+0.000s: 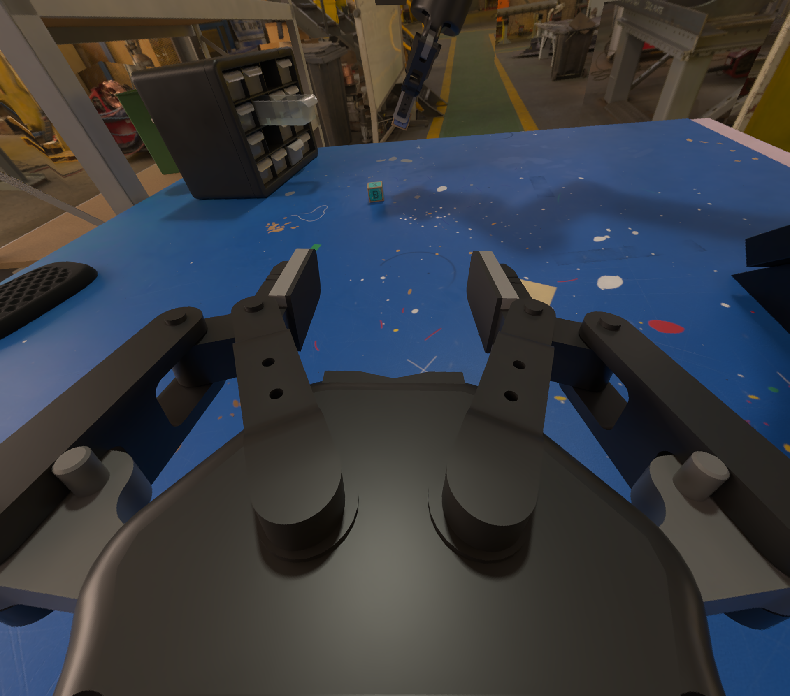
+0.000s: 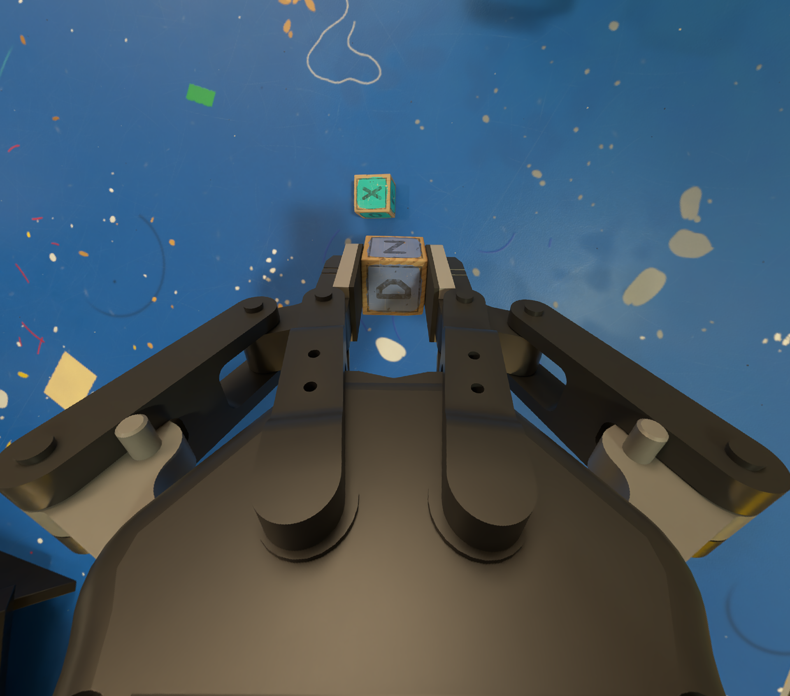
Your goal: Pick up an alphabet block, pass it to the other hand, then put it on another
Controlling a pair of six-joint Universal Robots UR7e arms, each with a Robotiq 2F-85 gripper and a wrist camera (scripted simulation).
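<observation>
Right gripper (image 2: 393, 278): fingers squeeze the grey block (image 2: 393, 276)
Left gripper (image 1: 393, 291): fingers wide open, holding nothing
Green block (image 2: 374, 196): on the tabletop (image 2: 555, 120), just past the grey block, below it

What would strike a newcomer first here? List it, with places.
The right gripper holds a grey-faced wooden alphabet block between its fingers, high above the paint-spattered blue table. A teal alphabet block sits alone on the table just ahead. The left gripper hangs open and empty; a black drawer cabinet stands at the table's far-left edge.
</observation>
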